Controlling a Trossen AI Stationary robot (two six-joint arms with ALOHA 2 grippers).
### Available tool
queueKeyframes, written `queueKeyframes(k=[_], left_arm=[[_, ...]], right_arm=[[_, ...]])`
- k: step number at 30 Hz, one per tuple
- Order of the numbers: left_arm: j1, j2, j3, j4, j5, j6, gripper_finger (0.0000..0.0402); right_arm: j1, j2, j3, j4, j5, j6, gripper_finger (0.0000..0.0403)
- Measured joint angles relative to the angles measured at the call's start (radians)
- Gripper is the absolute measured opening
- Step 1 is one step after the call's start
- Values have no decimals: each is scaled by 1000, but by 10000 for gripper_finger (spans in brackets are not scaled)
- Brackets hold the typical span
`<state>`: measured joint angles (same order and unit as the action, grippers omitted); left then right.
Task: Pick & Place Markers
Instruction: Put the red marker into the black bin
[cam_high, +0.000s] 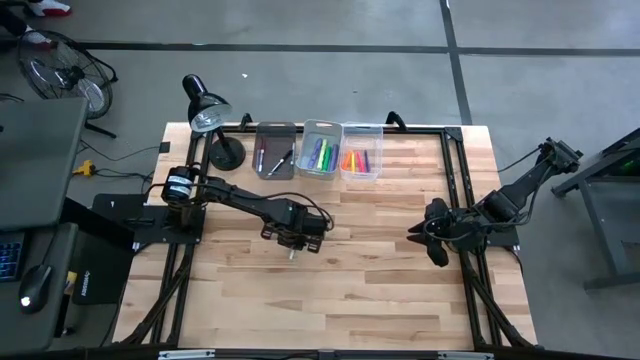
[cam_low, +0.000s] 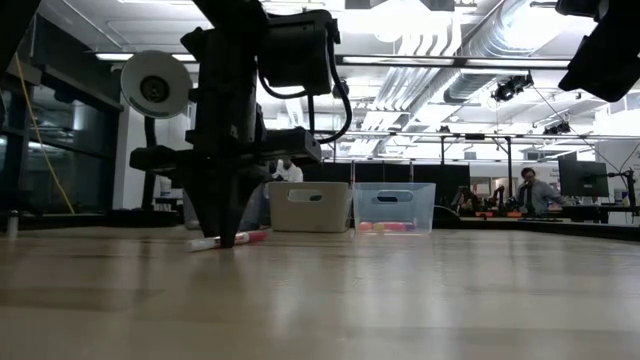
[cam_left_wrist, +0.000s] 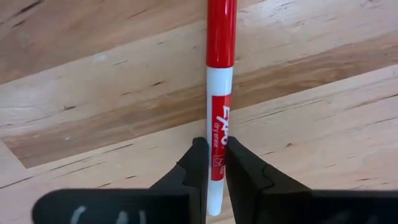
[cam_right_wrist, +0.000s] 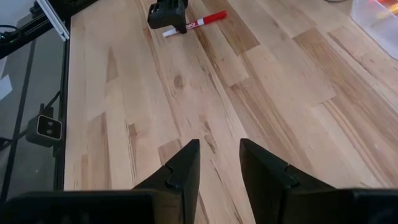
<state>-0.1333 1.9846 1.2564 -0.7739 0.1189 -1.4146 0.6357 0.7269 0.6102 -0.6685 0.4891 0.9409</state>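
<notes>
Marker (cam_left_wrist: 220, 93): red cap, white barrel, red label reading "EXPO dry erase". Lies flat on the wooden table (cam_high: 350, 290), mid-table. Left gripper (cam_left_wrist: 212, 155) pinches its barrel between both fingers. Right gripper (cam_right_wrist: 219, 163) parked at right edge, fingers narrowly apart, holding nothing.

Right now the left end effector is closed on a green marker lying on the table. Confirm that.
Not quite: the marker is red and white, not green, as the left wrist view shows. The rest holds: the left end effector is closed on it, and it lies on the table.
</notes>
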Motion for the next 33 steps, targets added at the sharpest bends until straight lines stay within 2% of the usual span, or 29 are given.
queueKeyframes(k=[6,16,20,26,28,33], left_arm=[[0,3,17,-20,-9,27,37],[-1,15,170,-190,-86,141,37],[0,-18,205,-220,-105,163,37],[15,-90,224,-234,-179,175,37],[24,-118,218,-290,-211,184,37],[99,-209,220,-354,-276,230,37]], right_arm=[[0,0,0,0,-14,0,103],[0,0,0,-3,-50,-5,103],[1,-1,0,-20,-59,-5,103],[63,-11,-2,-54,25,6,103],[91,-17,-8,-54,67,25,103],[146,-30,-30,-49,128,84,103]])
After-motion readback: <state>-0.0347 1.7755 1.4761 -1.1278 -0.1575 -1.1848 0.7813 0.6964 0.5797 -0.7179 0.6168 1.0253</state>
